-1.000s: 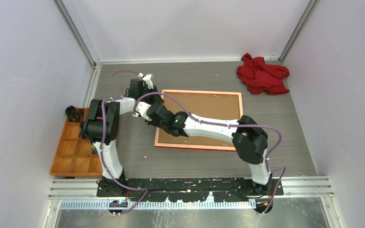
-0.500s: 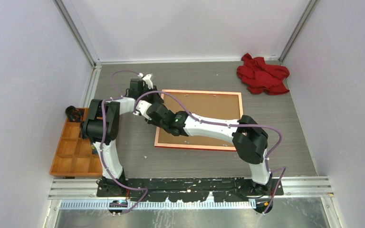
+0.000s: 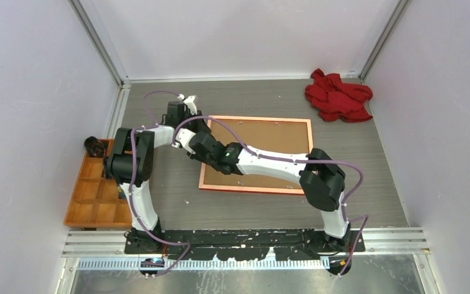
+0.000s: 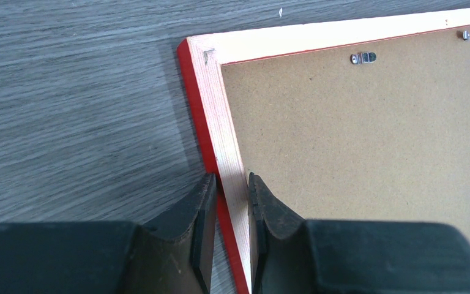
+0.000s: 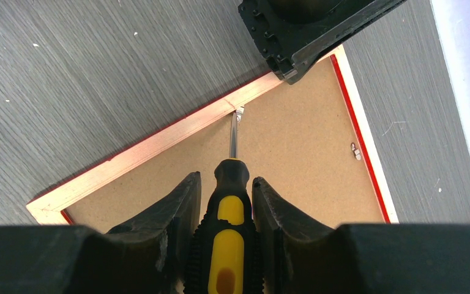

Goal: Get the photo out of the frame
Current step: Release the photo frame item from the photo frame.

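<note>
The frame (image 4: pixel 226 122), likely light and stiff, is best held by its rail, where the left pincer (image 4: pixel 229 184) pinches it; the right pincer (image 5: pixel 225 179) clamps a screwdriver (image 5: pixel 231 245).

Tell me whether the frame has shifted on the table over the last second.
No. In the top view the frame lies where it did, its far right corner the same gap from the red cloth.
</note>
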Controlling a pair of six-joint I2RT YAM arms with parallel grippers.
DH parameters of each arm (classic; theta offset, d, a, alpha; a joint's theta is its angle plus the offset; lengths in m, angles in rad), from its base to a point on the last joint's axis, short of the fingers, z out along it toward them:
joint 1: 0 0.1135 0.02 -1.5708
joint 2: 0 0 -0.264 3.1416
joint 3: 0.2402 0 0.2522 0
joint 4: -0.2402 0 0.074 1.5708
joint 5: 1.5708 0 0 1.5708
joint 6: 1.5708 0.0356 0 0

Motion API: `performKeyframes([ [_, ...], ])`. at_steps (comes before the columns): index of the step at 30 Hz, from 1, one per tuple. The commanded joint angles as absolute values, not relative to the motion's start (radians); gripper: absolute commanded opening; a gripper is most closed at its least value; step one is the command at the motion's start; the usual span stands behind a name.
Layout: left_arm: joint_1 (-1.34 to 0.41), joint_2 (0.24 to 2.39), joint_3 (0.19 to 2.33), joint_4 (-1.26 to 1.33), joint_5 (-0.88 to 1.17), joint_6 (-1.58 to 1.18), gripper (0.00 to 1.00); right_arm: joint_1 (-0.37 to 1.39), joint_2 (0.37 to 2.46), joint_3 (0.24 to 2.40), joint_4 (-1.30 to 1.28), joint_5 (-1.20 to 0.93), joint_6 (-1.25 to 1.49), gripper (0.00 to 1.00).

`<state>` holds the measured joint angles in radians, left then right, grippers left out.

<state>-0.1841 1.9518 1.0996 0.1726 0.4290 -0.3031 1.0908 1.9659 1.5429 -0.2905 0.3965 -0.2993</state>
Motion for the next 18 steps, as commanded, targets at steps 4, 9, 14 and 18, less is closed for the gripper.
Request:
performKeyframes([
  [4,-0.19,1.95,1.091,0.06,0.451,-0.267,0.01,1.055,2.022,1.516,-0.384,0.439,-0.274,0.01],
  [9,-0.19,1.95,1.09,0.06,0.451,-0.267,0.01,1.052,2.019,1.516,-0.378,0.455,-0.256,0.01],
  [14,-0.19,1.95,1.09,0.06,0.452,-0.267,0.0,1.048,2.018,1.519,-0.39,0.434,-0.25,0.01],
  [18,-0.19,1.951,1.09,0.06,0.453,-0.267,0.0,1.042,2.005,1.52,-0.402,0.384,-0.232,0.01],
])
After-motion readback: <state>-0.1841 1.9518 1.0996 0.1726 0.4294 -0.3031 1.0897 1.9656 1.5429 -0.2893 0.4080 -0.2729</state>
